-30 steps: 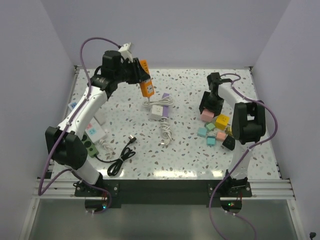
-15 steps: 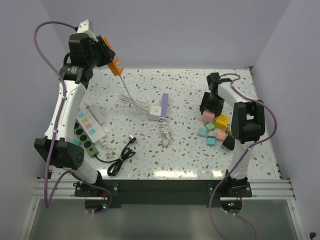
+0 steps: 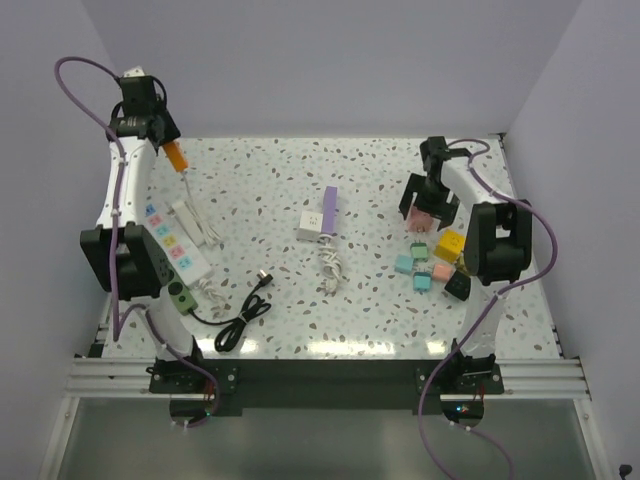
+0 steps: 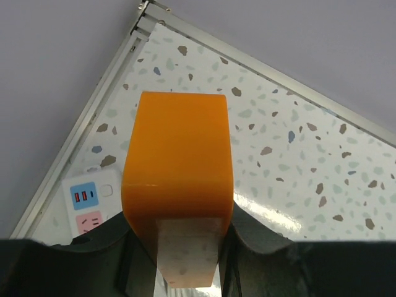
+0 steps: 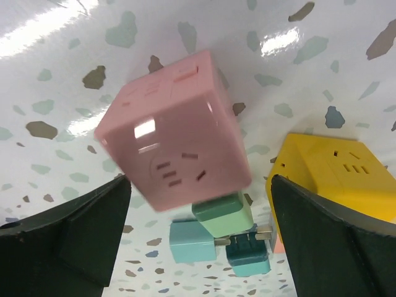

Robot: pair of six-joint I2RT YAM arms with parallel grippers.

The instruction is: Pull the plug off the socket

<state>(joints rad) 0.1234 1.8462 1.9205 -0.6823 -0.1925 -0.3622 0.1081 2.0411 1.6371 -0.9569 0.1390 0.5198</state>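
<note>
Top external view showed the left jaws clamped on the orange plug, raised over the far-left corner of the tabletop, with a white cord trailing down beside the power strip. A swing could have snagged that cord and dragged the strip. At right, the jaws stood wide around the tilted pink socket cube, which might have toppled against the yellow cube.

From the left wrist I can see the lower end of the orange plastic block; the pincers flank it. The white power strip is mostly hidden. On the right wrist, the yellow cube socket runs off the edge.
</note>
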